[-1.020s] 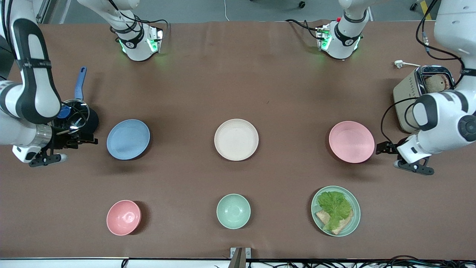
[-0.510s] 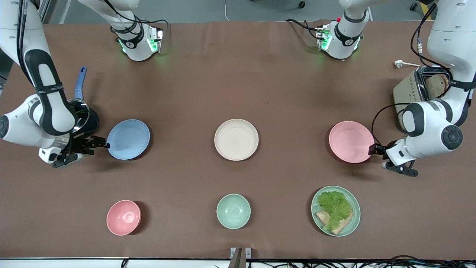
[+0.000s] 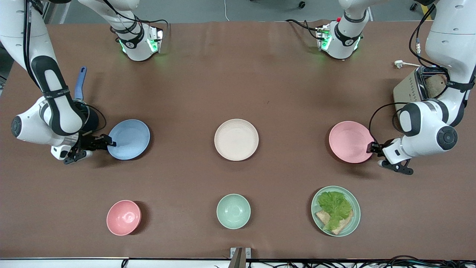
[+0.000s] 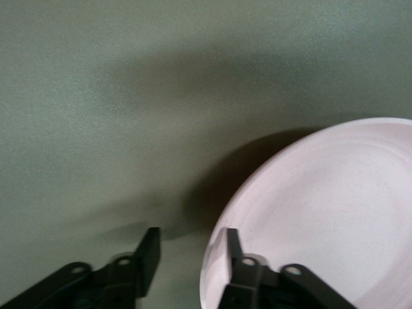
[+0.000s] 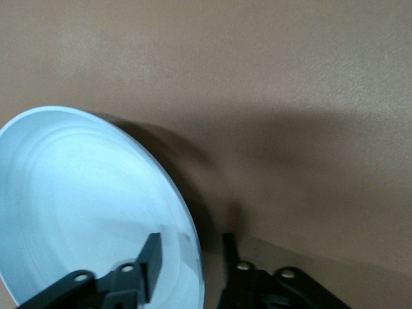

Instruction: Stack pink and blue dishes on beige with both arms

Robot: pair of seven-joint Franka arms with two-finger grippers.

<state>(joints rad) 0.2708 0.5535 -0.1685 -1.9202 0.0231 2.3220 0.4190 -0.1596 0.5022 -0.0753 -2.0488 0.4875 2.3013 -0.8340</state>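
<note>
While both arms sit low at the table ends, quick rundown:
left gripper (image 3: 372,148): fingers spread, straddling the pink plate (image 3: 351,142) rim
right gripper (image 3: 108,141): parted around the blue plate (image 3: 128,139) rim
beige plate (image 3: 236,139): mid-table, between those two

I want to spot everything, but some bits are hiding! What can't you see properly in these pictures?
- Pan, front view: the right arm covers part of it.
- Toaster, front view: the left arm hides part of it.
- Pink plate, left wrist view: cut off by the picture's edge.
- Blue plate, right wrist view: cut off by the picture's edge.
</note>
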